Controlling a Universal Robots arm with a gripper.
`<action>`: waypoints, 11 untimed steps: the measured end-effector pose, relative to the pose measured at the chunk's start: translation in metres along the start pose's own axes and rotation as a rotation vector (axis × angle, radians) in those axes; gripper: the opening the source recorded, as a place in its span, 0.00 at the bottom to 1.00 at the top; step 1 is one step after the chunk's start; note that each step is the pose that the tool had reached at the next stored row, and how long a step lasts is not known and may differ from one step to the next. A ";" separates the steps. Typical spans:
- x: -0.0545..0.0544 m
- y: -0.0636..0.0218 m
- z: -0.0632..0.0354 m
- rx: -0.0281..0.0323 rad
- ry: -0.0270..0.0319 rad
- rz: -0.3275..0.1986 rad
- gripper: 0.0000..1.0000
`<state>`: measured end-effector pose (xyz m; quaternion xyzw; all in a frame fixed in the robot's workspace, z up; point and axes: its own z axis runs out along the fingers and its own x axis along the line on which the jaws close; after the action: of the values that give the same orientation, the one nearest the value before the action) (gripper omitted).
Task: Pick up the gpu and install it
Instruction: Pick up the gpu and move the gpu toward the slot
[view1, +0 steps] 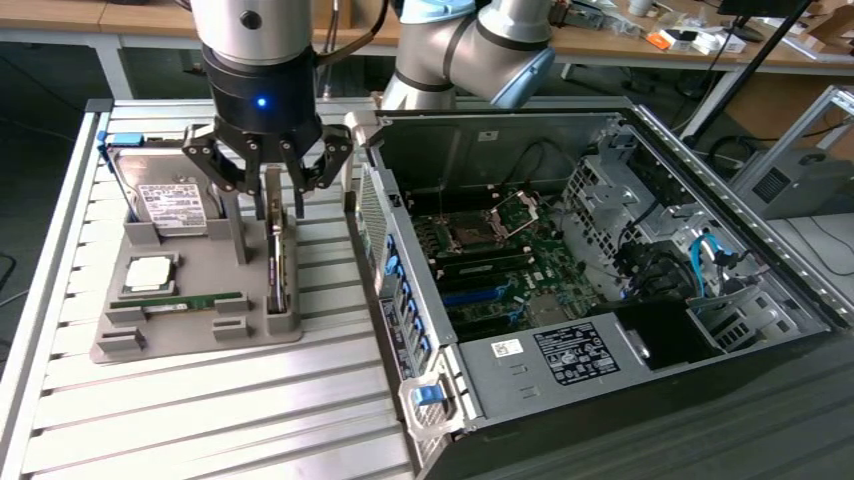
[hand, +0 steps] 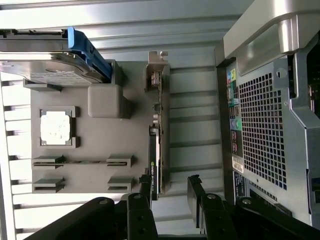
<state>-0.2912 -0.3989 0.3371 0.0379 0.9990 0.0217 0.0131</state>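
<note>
While the gpu (view1: 278, 270) stands on edge in the gray holder (view1: 187, 340) just beside the open computer case (view1: 534, 370), the gripper (view1: 274, 195) over its far end has its jaws spread wide, grasping nothing, with the hard drive (view1: 167, 205) farther back.

I saw the gpu (view1: 278, 270) standing upright on its long edge, slotted into the grey holder (view1: 180, 343) on the table (view1: 200, 420), along the holder's edge at the exterior view's right. It was a thin, flat, dark card with one silvery metal end.
</note>
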 end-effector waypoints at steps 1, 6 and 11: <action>0.000 0.0000 0.0007 0.0001 0.0001 0.000 0.42; 0.000 -0.0002 0.0042 0.0000 0.0000 0.000 0.42; 0.000 -0.0004 0.0083 0.0000 0.0000 0.000 0.42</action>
<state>-0.2912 -0.3989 0.3288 0.0379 0.9990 0.0217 0.0131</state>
